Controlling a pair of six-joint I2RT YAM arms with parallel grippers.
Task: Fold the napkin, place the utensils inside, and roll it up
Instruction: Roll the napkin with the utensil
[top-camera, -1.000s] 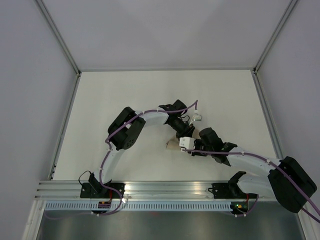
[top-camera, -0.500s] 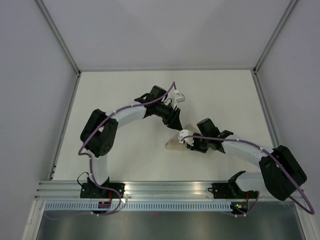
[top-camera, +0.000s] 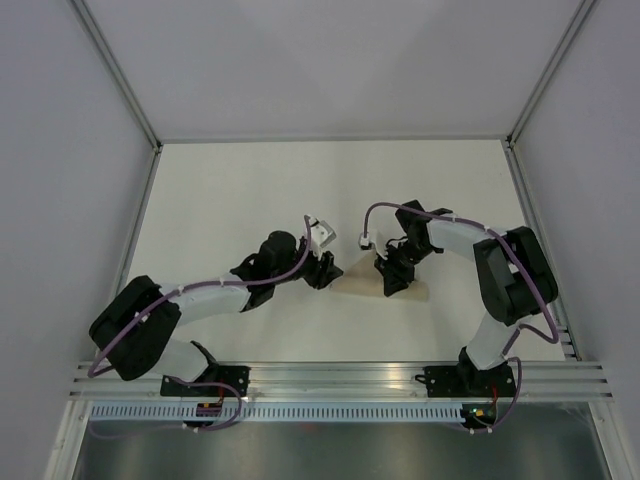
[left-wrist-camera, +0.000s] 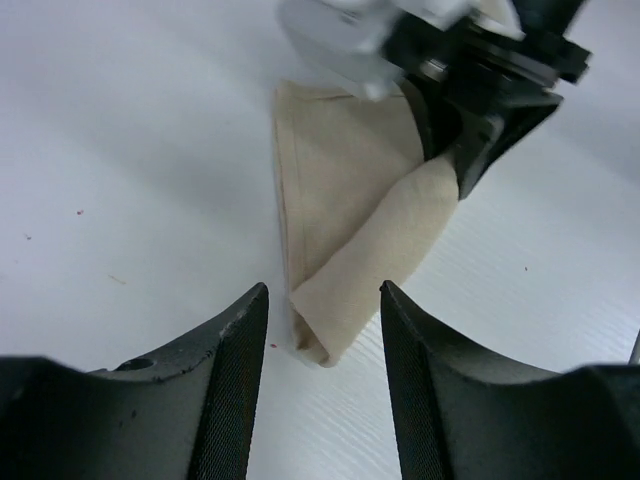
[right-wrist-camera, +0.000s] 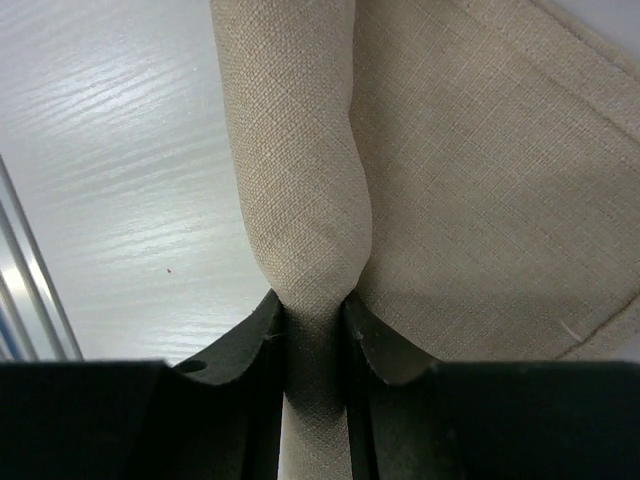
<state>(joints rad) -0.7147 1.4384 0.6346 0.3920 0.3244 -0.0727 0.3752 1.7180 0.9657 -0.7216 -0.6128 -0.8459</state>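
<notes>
Pinching the rolled fold of the napkin (right-wrist-camera: 480, 190), the right gripper (right-wrist-camera: 315, 322) has its jaws closed tight on the cloth.
The left gripper (left-wrist-camera: 322, 300) is open and empty just left of the napkin's pointed end, near the middle of the table (top-camera: 240, 190).

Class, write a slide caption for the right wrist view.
Right gripper pinching the rolled fold of the tan napkin.

The left gripper (top-camera: 326, 272) has risen and hovers near the napkin (top-camera: 362, 274), jaws spreading apart.
</notes>
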